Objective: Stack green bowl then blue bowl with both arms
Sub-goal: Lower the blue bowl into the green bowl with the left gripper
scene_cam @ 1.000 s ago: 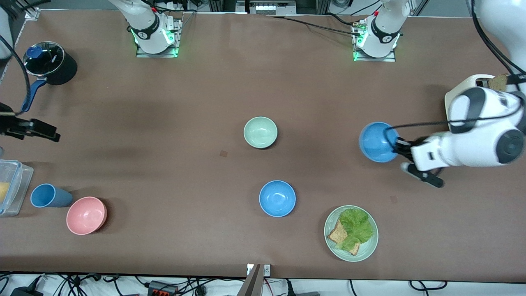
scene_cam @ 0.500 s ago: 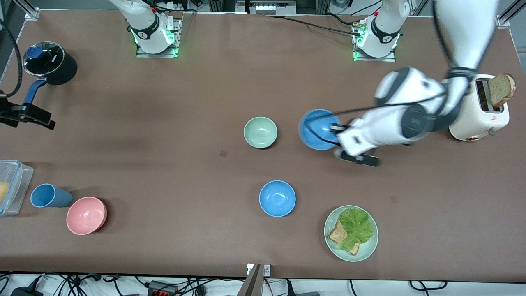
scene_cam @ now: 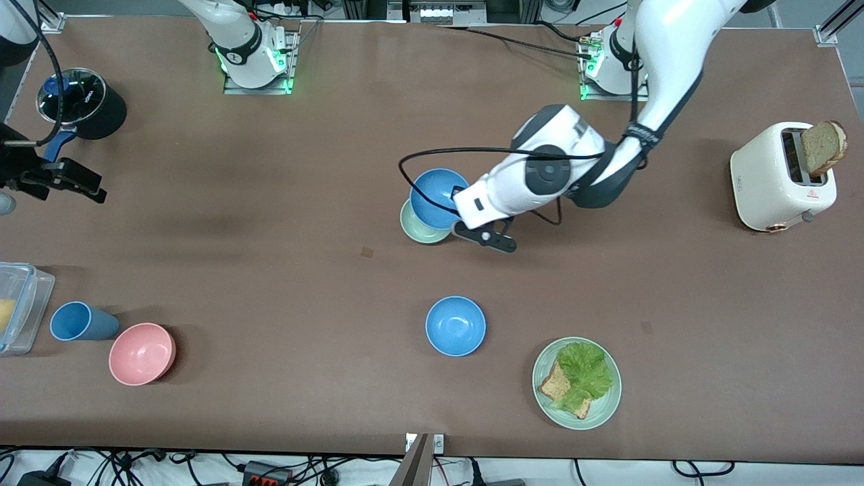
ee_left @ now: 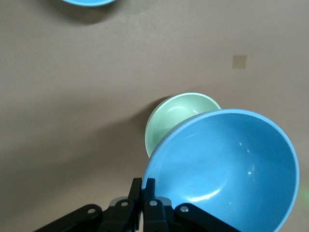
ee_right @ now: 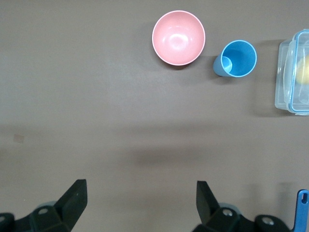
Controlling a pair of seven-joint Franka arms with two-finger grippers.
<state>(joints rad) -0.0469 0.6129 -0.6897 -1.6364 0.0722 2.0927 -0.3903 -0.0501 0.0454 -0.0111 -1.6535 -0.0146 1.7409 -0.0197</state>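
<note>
**Q:** White, glossy and black-banded: how were the two arms posed?

**A:** The left arm reached from its base down to the table's middle, elbow bent, with the left gripper point(scene_cam: 466, 196) in the air over the green bowl point(scene_cam: 424, 228). Its jaws were pinched on the rim of the blue bowl point(scene_cam: 437, 197), which hung tilted above the green one, overlapping it but offset; contact between the two could not be determined. The right arm waited at its own end of the table, the right gripper point(scene_cam: 50, 181) over bare tabletop near the black pot point(scene_cam: 84, 102), jaws spread wide with nothing between them.

**Q:** How did the task items look?

**A:** The green bowl point(ee_left: 181, 116) was small, round, pale mint and matte, upright on the brown table point(scene_cam: 270, 270). The held blue bowl point(ee_left: 227, 169) was the same size, bright sky-blue and smooth, with small highlights inside. A second blue bowl point(scene_cam: 455, 326) stood nearer the front camera, well apart.

**Q:** Other items?

**A:** A pink bowl point(ee_right: 178, 37) sat just beside a blue cup point(ee_right: 237, 59) standing upright, near a clear container point(ee_right: 294, 72).
</note>
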